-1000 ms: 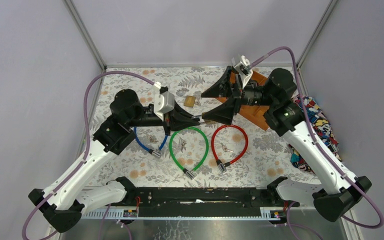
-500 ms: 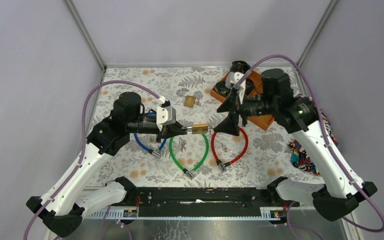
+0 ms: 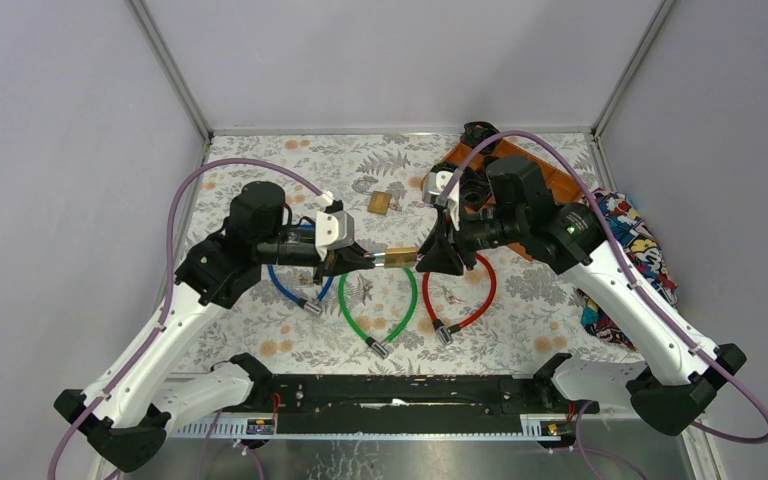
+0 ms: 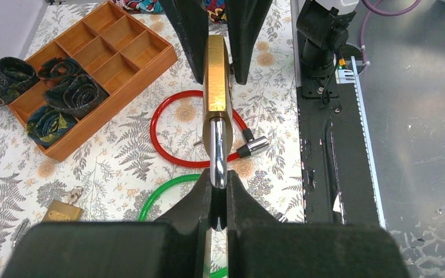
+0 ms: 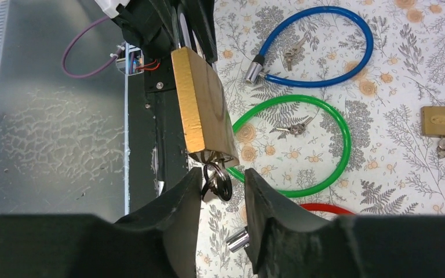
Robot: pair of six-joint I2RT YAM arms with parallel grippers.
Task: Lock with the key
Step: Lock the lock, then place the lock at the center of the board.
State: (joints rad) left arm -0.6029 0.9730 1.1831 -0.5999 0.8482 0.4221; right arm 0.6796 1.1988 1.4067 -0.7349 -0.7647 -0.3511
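I've got the L gripper [image 4: 219,186] clamped tight on the steel shackle [image 4: 218,147] of the brass padlock [image 4: 216,75]. It holds the lock off the table at centre frame in the top view, body pointing twd the R gripper [image 5: 223,176]. R jaws are part-open, straddling the key [image 5: 216,180] stuck in the lock's end, w/ a gap showing, so no pinch afaict. Green cable lock [image 5: 346,142] lies on the table beneath.

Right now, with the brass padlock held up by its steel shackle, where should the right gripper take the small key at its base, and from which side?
Pinch the flat head of the small key, coming end-on at the base of the brass padlock, opposite the steel shackle clamped by the left gripper. The head sticks out there, between the open fingers of the right gripper.
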